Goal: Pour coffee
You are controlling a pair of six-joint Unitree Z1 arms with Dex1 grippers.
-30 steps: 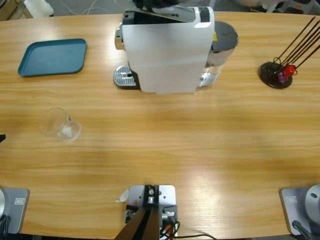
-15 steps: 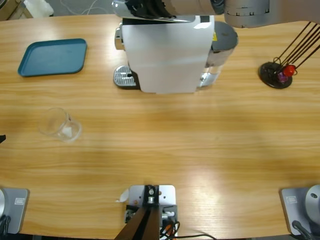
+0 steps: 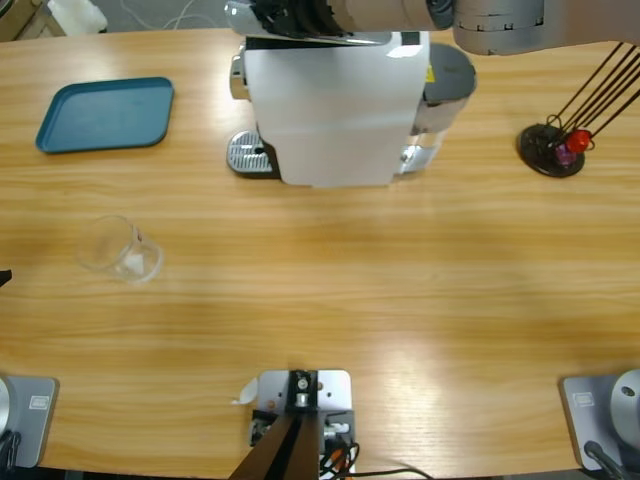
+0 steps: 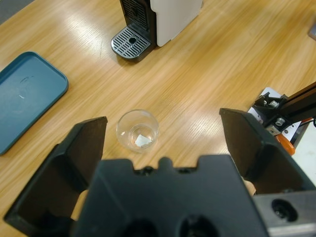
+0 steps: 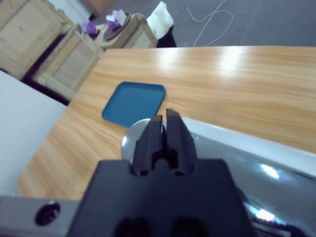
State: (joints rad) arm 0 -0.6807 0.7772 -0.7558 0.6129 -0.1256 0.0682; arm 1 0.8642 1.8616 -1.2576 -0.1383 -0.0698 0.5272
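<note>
A clear empty glass (image 3: 120, 248) stands on the table's left part; in the left wrist view the glass (image 4: 137, 130) has only a small white scrap in its bottom. No coffee is in view. My left gripper (image 4: 163, 121) hangs open to the left of the glass, apart from it. The white coffee machine (image 3: 335, 100) stands at the back middle, its drip grate (image 3: 250, 155) bare. My right gripper (image 3: 290, 15) reaches in from the upper right over the machine's top. In its wrist view the right gripper (image 5: 165, 116) is shut, just above the machine's shiny silver lid (image 5: 237, 163).
A blue tray (image 3: 105, 113) lies at the back left, with nothing on it. A black capsule stand (image 3: 552, 145) with thin rods and a red piece sits at the right. Wooden crates (image 5: 54, 54) stand beyond the table's far edge.
The right arm has swung in across the top of the high view and its gripper now sits over the machine's top. The glass has not moved.
</note>
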